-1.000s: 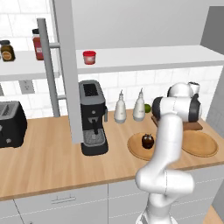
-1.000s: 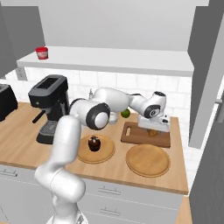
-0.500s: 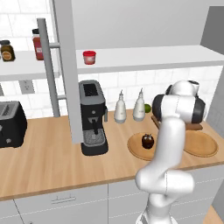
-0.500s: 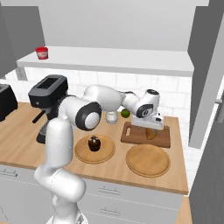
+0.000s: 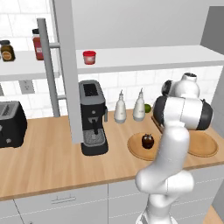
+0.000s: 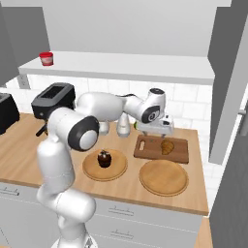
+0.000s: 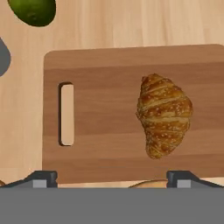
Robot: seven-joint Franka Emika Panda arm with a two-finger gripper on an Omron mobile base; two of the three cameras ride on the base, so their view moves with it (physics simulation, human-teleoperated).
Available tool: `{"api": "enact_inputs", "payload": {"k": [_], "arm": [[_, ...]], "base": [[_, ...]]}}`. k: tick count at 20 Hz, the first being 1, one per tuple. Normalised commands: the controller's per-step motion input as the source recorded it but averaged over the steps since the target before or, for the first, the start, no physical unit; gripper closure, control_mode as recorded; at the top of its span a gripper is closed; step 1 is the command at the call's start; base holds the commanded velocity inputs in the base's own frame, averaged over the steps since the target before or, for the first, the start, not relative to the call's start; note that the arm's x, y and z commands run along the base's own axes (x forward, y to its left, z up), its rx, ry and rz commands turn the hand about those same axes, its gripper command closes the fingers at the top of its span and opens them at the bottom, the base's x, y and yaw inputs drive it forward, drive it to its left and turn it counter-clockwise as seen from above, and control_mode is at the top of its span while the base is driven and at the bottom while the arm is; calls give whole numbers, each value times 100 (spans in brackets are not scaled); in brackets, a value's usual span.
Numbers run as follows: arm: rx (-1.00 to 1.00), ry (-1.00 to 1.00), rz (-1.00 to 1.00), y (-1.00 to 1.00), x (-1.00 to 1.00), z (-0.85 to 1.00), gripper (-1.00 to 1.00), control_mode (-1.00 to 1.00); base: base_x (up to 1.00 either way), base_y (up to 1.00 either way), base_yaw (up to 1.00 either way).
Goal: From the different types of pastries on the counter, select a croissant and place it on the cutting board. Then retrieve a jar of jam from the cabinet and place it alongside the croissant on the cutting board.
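The golden croissant (image 7: 164,116) lies on the dark brown cutting board (image 7: 109,65), away from the handle hole (image 7: 66,114); it also shows as the croissant (image 6: 167,146) on the cutting board (image 6: 145,151). My gripper (image 6: 162,131) hovers just above the board, open and empty, and the gripper (image 7: 111,178) has its fingertips (image 7: 41,178) spread wide. A dark round pastry (image 6: 104,158) sits on a round plate (image 6: 116,170). The squat red jar of jam (image 5: 89,57) stands on the white shelf of the open cabinet, whose grey door (image 5: 65,65) stands beside it.
A second round plate (image 6: 163,177) lies in front of the board. A lime (image 7: 33,11) and two white bottles (image 5: 120,107) stand behind it. On the counter (image 5: 43,162) are a coffee machine (image 5: 92,118) and a toaster (image 5: 11,122). A taller red bottle (image 5: 37,43) and a dark jar (image 5: 6,50) share a separate shelf to the left.
The gripper has opened fully and let go of the croissant, which now rests on the board. The hand has drawn back and up a little from the board.
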Motion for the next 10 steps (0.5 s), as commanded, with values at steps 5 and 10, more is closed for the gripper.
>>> {"api": "enact_inputs", "payload": {"k": [5, 10], "arm": [[-1, 0, 0, 73, -100, 2, -100, -100], [0, 0, 0, 74, -99, 9, -100, -100]], "base": [[0, 0, 0], [0, 0, 0]]}}
